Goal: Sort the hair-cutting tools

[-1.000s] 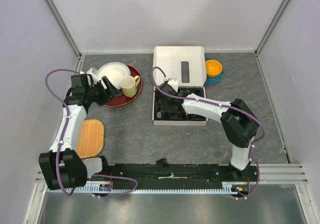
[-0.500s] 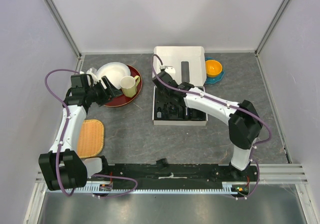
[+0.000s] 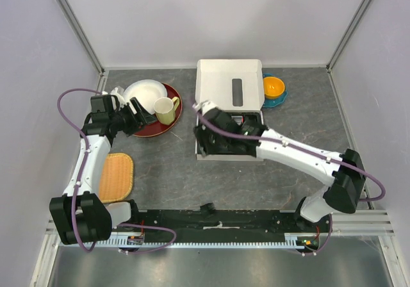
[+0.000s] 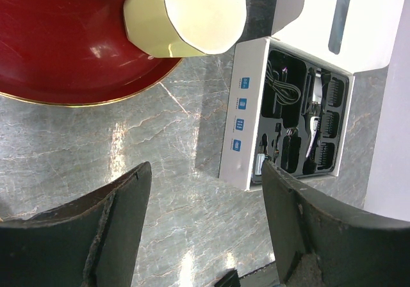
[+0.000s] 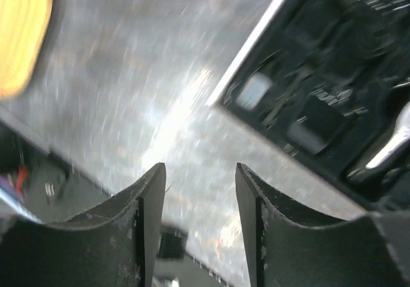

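Note:
A white box (image 3: pixel 229 156) with a black tray stands mid-table, its lid (image 3: pixel 230 82) folded back. The left wrist view shows black comb attachments (image 4: pixel 327 122) and the silver of the clipper (image 4: pixel 313 123) in the tray. The same silver clipper (image 5: pixel 391 147) shows blurred in the right wrist view. My right gripper (image 3: pixel 202 143) (image 5: pixel 200 166) hangs open at the box's left edge, over bare table, holding nothing. My left gripper (image 3: pixel 142 115) (image 4: pixel 205 168) is open and empty beside the red plate. A small black piece (image 3: pixel 206 207) lies by the front rail. No brush shows.
At the back left, a red plate (image 3: pixel 168 125) carries a white plate (image 3: pixel 144 95) and a pale yellow mug (image 3: pixel 166 109). An orange bowl (image 3: pixel 273 86) sits right of the box lid. A yellow woven mat (image 3: pixel 116 175) lies near the left arm.
My right gripper has gone from shut to open and has shifted from inside the tray to the box's left edge, the arm rising. The left arm has not moved.

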`<state>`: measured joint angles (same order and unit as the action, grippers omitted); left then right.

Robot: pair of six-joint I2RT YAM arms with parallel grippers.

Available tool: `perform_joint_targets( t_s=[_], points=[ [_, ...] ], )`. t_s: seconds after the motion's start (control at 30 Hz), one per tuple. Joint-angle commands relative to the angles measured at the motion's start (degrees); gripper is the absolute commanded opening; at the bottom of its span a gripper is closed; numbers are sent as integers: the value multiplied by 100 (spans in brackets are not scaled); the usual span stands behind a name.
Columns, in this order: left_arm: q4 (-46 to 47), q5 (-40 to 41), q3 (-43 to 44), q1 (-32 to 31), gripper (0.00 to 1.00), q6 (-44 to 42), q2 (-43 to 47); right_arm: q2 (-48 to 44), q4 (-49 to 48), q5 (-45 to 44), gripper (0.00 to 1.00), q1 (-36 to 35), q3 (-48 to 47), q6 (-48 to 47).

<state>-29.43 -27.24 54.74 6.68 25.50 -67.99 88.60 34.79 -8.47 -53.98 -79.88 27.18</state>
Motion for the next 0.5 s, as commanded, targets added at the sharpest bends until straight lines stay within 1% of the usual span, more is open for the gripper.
perform_joint_targets(
  t_s=[0.0,0.07,0.1,0.13,0.2,0.23,0.33,0.47],
  points=[
    [174,-158,46,18,76,-124,119,-150,451,328,61,-1026,489,-407],
    [166,-141,45,18,76,-124,136,-211,276,390,66,-1448,920,-432],
    [174,-141,37,18,76,-124,136,-255,196,416,71,-1597,1069,-555],
    [174,-141,37,18,76,-124,145,-247,91,486,74,-1894,1349,-652],
    [166,-141,45,18,76,-141,136,-151,-51,636,80,-2168,1536,-801],
    [166,-132,45,18,76,-133,145,-80,-51,680,80,-2405,1632,-950],
    [166,-106,28,18,76,-150,180,298,54,566,83,-2687,1625,-995],
    [174,-62,28,18,76,-168,207,623,-32,416,87,-2706,1616,-864]
  ],
)
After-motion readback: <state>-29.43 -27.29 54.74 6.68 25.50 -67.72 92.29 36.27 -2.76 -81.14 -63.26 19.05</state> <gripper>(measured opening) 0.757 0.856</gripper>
